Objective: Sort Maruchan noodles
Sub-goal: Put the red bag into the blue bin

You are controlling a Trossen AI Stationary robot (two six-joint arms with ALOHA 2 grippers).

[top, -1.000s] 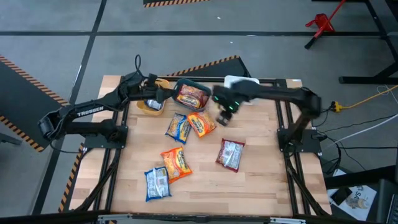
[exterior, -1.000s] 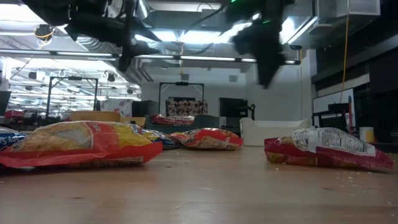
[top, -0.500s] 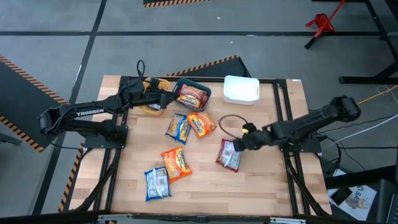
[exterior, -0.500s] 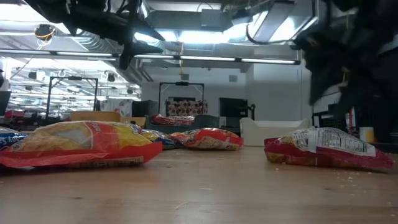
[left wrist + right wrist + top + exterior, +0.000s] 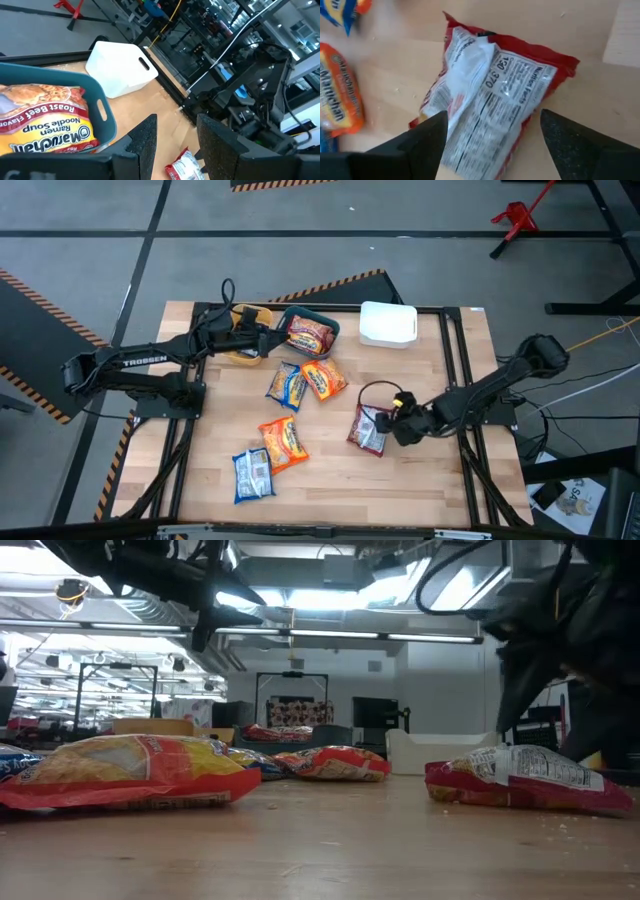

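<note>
The Maruchan noodles lie scattered over the pale wooden slat table (image 5: pixel 420 470) as flat, glossy, crinkled plastic packets. Nearest the front edge is a blue-white packet (image 5: pixel 252 474), touching an orange-yellow packet (image 5: pixel 283 442) just behind it. To the right lies a dark red packet (image 5: pixel 370 428), its white printed back face up and creased, as the right wrist view shows (image 5: pixel 490 105). The right gripper (image 5: pixel 396 420) hangs right at this packet's edge, fingers (image 5: pixel 422 142) spread wide on either side of it and holding nothing. Farther back, near the table's middle, a second blue-white packet (image 5: pixel 287 384) overlaps another orange packet (image 5: pixel 323 378). Behind these stands the teal bin (image 5: pixel 332 328), a rounded-cornered plastic tub with a slot handle; a roast beef packet (image 5: pixel 309 335) rests inside it, label up. The left gripper (image 5: pixel 272 335) hovers at the teal bin's left rim, its two dark fingers (image 5: pixel 142 145) parted and empty. Just left of it sits the yellow bin (image 5: pixel 243 356), partly hidden by the arm. At the far edge is the white bin (image 5: pixel 388 324), smooth, boxy and matte.
</note>
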